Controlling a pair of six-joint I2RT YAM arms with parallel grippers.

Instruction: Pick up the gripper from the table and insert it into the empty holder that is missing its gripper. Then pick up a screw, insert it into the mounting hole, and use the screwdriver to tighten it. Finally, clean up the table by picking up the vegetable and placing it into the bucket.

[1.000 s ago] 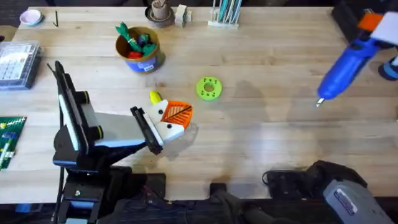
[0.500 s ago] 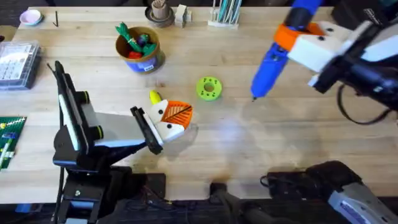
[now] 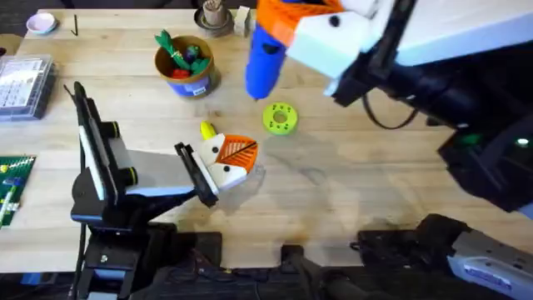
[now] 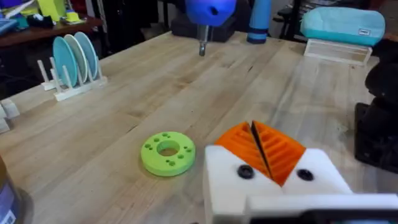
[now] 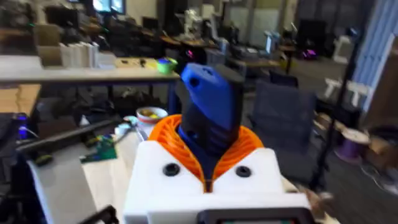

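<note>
Two hands: right hand (image 5: 208, 177) clamped on screwdriver (image 3: 266, 58) above green disc (image 3: 280, 118), left hand (image 4: 258, 152) together.

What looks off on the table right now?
Nothing spilled or damaged. One loose item: the yellow vegetable lies on the wood beside the left pincer, not in the bucket. The right pincer carries the screwdriver near the green disc.
</note>
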